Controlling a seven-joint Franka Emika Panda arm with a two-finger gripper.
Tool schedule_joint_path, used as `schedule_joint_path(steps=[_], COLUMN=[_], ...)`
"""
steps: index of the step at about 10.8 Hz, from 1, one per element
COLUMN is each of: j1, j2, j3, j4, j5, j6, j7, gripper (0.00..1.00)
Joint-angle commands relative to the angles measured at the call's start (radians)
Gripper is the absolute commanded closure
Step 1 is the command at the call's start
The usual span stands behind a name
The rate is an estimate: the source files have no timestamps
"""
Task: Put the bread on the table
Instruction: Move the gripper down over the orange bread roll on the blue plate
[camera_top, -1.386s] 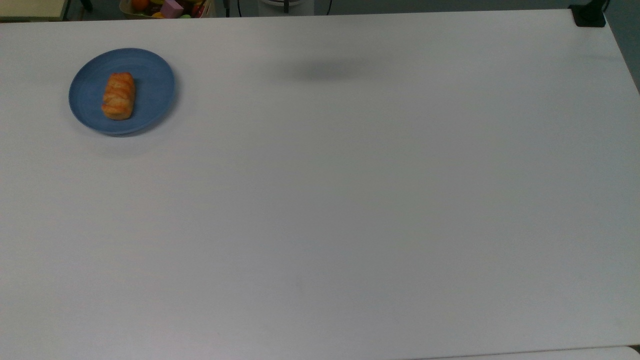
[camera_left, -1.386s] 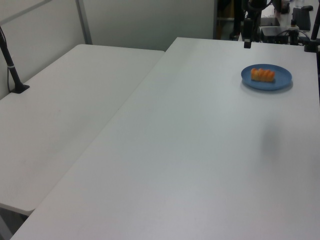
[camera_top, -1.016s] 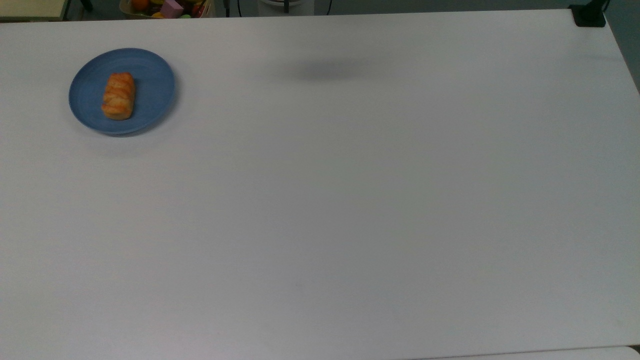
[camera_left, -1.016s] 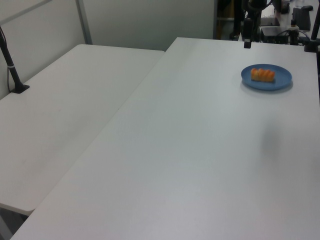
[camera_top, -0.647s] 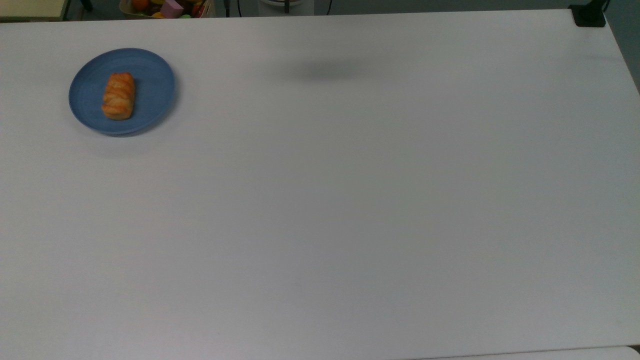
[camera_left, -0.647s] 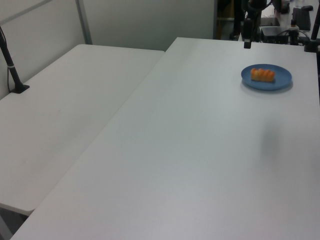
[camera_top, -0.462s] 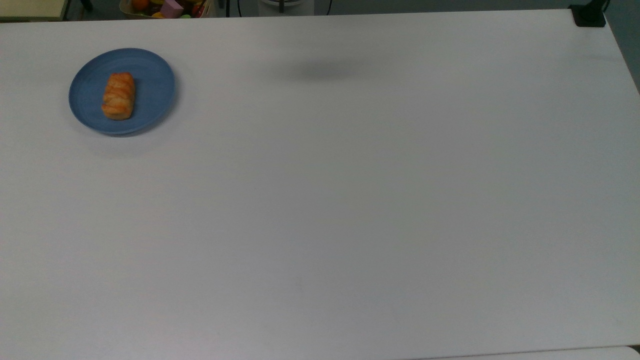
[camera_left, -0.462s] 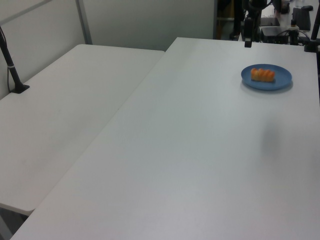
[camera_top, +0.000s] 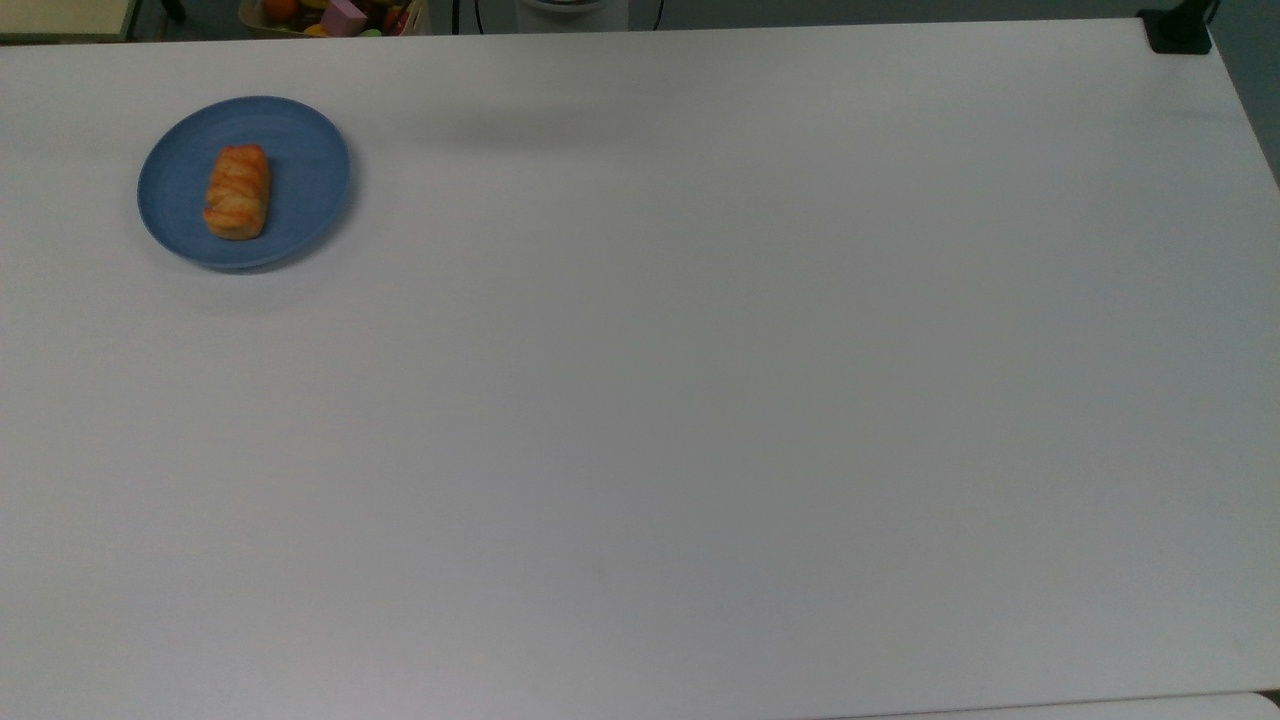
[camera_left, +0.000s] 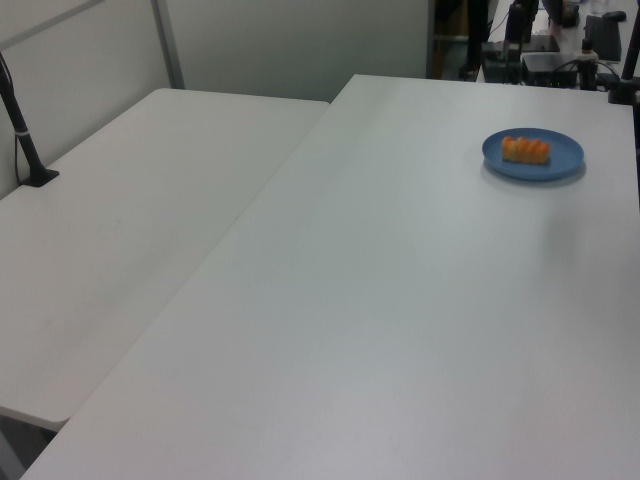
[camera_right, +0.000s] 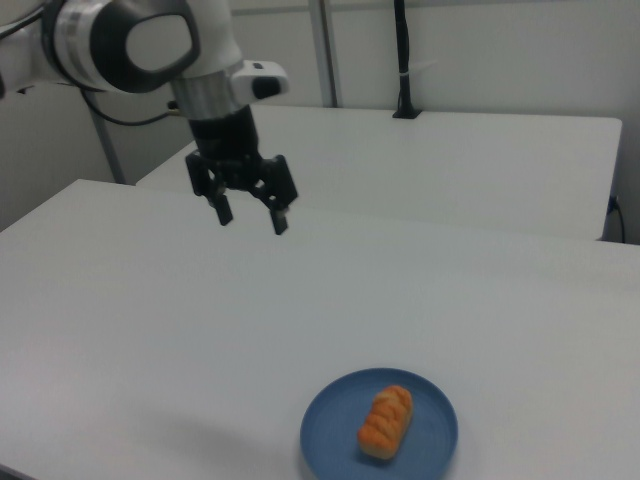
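This looks like a robotics lab: plain white tables (camera_left: 380, 300) set side by side, bare grey partition walls (camera_left: 290, 45), black camera poles (camera_right: 402, 60) clamped to table edges, a robot arm (camera_right: 150, 45), and a box of toy props (camera_top: 335, 15) beyond the far edge.

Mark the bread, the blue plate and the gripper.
bread (camera_top: 238, 191): top view, middle of its ridged top.
blue plate (camera_top: 310, 180): top view, bare surface beside the bread.
gripper (camera_right: 251, 217): right view, midway between its open fingertips.

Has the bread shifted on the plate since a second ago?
No. In the top view the bread sits at the same spot on the blue plate.
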Motion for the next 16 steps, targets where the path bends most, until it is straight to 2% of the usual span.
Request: schedule_joint_path(steps=[1,3,5,8,14,16], j1=[-0.07,-0.135,-0.163,-0.218,-0.265,-0.276], j2=[0.07,0.113,0.133,0.138,0.26,0.306], j3=[-0.038,-0.038,-0.038,-0.038,-0.037,-0.035], j4=[0.042,0.04,0.016,-0.111,-0.308,-0.325], j5=[0.016,0.016,0.013,0.01,0.005,0.005], j6=[0.073,0.12,0.17,0.297,0.563,0.607], j7=[-0.147,-0.181,-0.23,-0.32,-0.319,-0.319], gripper=[0.0,0.0,0.0,0.0,0.0,0.0])
